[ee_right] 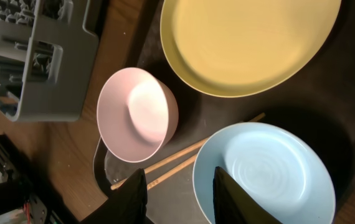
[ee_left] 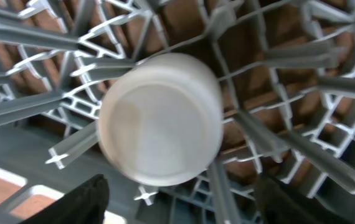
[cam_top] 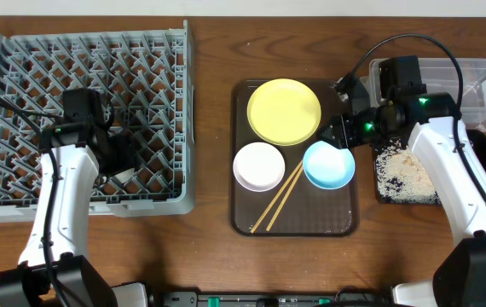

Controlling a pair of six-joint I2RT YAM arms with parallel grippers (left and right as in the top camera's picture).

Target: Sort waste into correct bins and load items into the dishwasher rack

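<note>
I have the large square grey plastic dishwasher rack [cam_top: 183,128] filling the left of the overhead view, with my left arm reaching over its lower middle. The left wrist view looks down into the lattice. There the small white cup [ee_left: 159,118] rests tilted among the grey pegs at centre frame, its round end toward the camera. The left fingers [ee_left: 78,202] stand wide at the bottom edge, one on each side and both clear of the cup, so the left gripper [ee_left: 180,205] holds nothing. In the middle of the overhead view the dark brown rectangular serving tray [cam_top: 294,223] sits on the wooden worktop [cam_top: 213,51]. It carries the round yellow plate [cam_top: 284,112] at the top, the white bowl [cam_top: 258,165] lower left and the light blue bowl [cam_top: 328,165] lower right. The pair of wooden chopsticks [cam_top: 279,200] slants between the two bowls. The right gripper [ee_right: 180,199] hovers at the upper edge of the light blue bowl. In the right wrist view its fingers [ee_right: 131,199] are partly apart and straddle the bowl's rim, with a clear gap on the outer side. I cannot tell whether the inner finger touches the bowl. At the upper right of the overhead view sits the clear rectangular plastic tub [cam_top: 482,77], and just below it the shallow black rectangular tray [cam_top: 376,183] holds the whitish-beige rice-like crumbs [cam_top: 405,175].
</note>
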